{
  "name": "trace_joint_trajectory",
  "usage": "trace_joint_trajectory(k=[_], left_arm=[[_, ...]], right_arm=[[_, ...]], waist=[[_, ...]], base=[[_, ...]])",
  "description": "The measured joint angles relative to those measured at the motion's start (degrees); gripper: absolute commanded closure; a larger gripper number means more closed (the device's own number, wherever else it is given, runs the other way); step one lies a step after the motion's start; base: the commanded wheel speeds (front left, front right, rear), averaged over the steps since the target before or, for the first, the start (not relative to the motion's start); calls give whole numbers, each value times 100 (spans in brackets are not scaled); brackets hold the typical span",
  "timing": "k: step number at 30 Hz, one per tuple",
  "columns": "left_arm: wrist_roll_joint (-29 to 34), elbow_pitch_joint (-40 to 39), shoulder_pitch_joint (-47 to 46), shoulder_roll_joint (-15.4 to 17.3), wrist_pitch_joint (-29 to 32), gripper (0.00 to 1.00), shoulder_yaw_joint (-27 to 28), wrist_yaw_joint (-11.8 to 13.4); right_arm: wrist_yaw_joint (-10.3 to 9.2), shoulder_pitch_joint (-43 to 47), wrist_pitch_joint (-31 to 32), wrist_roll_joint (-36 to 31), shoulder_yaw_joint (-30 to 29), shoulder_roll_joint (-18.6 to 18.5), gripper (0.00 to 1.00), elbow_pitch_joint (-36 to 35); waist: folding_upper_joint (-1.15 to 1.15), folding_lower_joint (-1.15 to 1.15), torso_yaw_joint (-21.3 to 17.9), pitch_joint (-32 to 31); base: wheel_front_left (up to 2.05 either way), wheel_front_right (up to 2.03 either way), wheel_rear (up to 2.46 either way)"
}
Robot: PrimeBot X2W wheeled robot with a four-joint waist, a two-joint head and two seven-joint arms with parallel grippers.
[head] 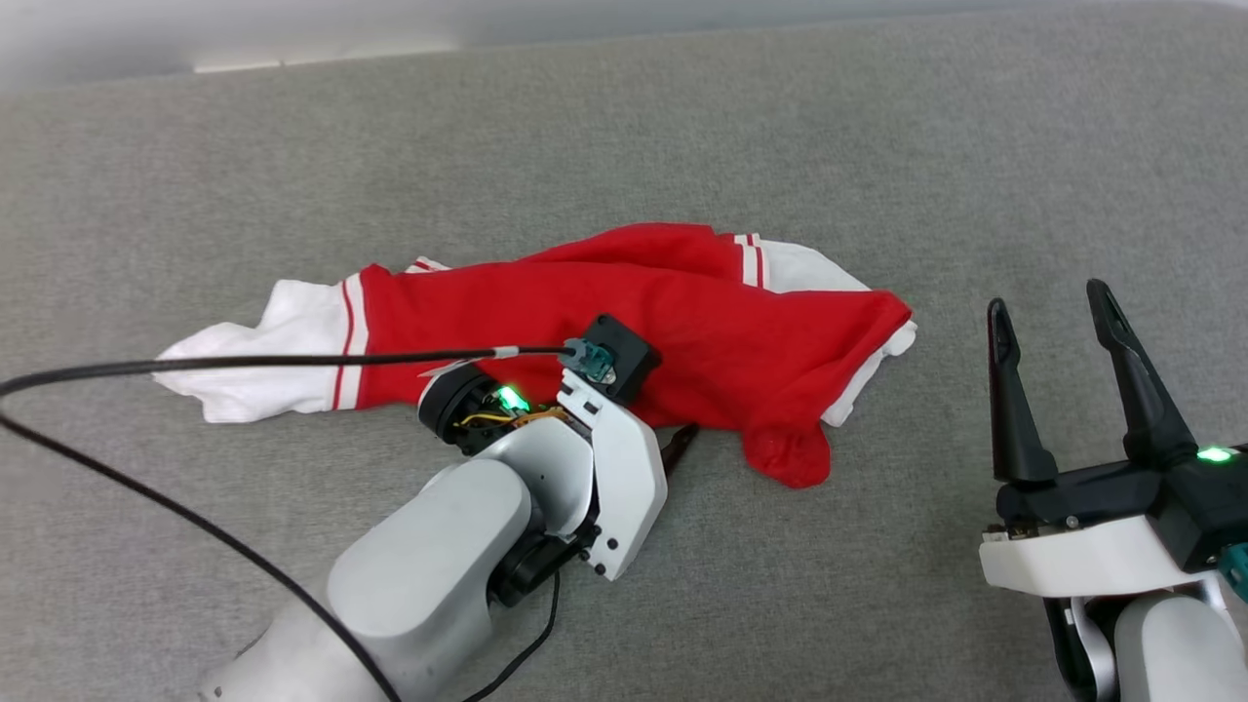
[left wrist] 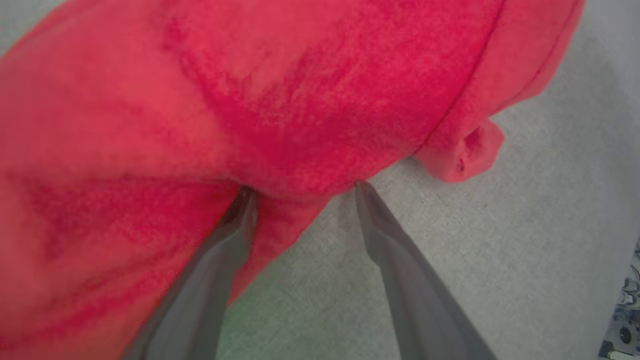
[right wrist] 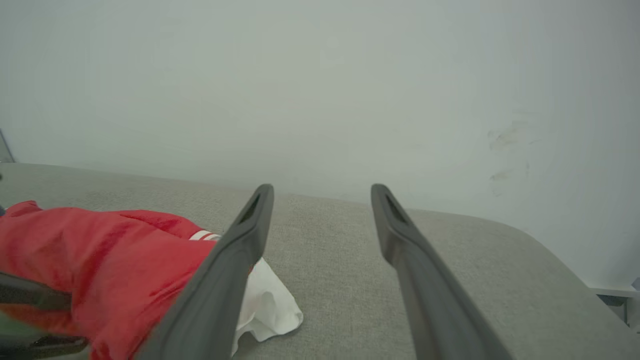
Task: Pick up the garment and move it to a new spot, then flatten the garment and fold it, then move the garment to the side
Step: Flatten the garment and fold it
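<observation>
White arms (head: 419, 575), blk cable (head: 244, 362)

Garment (head: 682, 302): red jersey shirt with white sleeves and red-and-white striped trim at the sleeve seams. It lies crumpled, not flat, in a long band running left to right across the middle of the grey fabric surface (head: 877, 146).

Left end: white sleeve (head: 263, 361) spread out, with red stripes at its seam.
Far right: second white sleeve (head: 809, 268) partly tucked under the red body, its striped band showing. More white peeks out along the right edge.
Near right: small red lobe (head: 790, 458) pokes toward the near side.

Body bunched in soft, doubled-over folds. In the left wrist view the red weave bulges in rounded rolls, with a hem curling at the edge.
</observation>
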Motion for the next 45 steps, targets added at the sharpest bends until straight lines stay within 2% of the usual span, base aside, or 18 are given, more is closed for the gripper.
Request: trace_joint_trajectory(k=[3,4,5,6,13,18,23,29,32,38,45], left_arm=[[38,258,-114,-37,76,0,-65,-76],[34,471,-211,-51,187,7,-197,-240],[35,542,-235,-60,187,66,-211,-252],[35,593,-244,-67,179,100,-234,-290],[71,861,-295,-166,-333,100,-312,-403],[76,669,-160,-74,-646,100,-379,-476],[31,131,166,193,-546,100,-520,-476],[96,-915,608,758,-280,100,-653,-245],[89,-1405,927,914,-41,100,-850,-176],[-27,-1837,1454,925,386,100,-1311,-125],[-79,-1355,1730,598,428,100,-1612,-115]], right_arm=[[0,-48,0,5,-1,0,0,-30],[0,-49,0,9,-18,0,0,-33],[0,-53,0,13,-20,0,0,-35],[0,-58,0,14,-25,0,0,-36],[0,-68,0,20,-20,0,0,14],[0,-42,0,21,42,0,0,99],[0,102,0,33,41,1,0,210],[0,239,0,146,33,0,0,320],[0,255,0,160,70,0,0,342],[0,320,0,196,133,1,0,385],[0,320,0,172,187,0,0,439]], waist=[[0,0,-55,117],[0,0,-77,200],[0,0,-78,218],[0,0,-74,236],[0,0,71,164],[0,0,189,-96],[0,0,329,-471],[0,0,512,-909],[0,0,613,-1043],[0,0,704,-1140],[0,0,666,-1176]], base=[[0,0,0],[0,0,0],[0,0,0],[0,0,0],[0,0,0],[0,0,0],[0,0,0],[0,0,0],[0,0,0],[0,0,0],[0,0,0]])
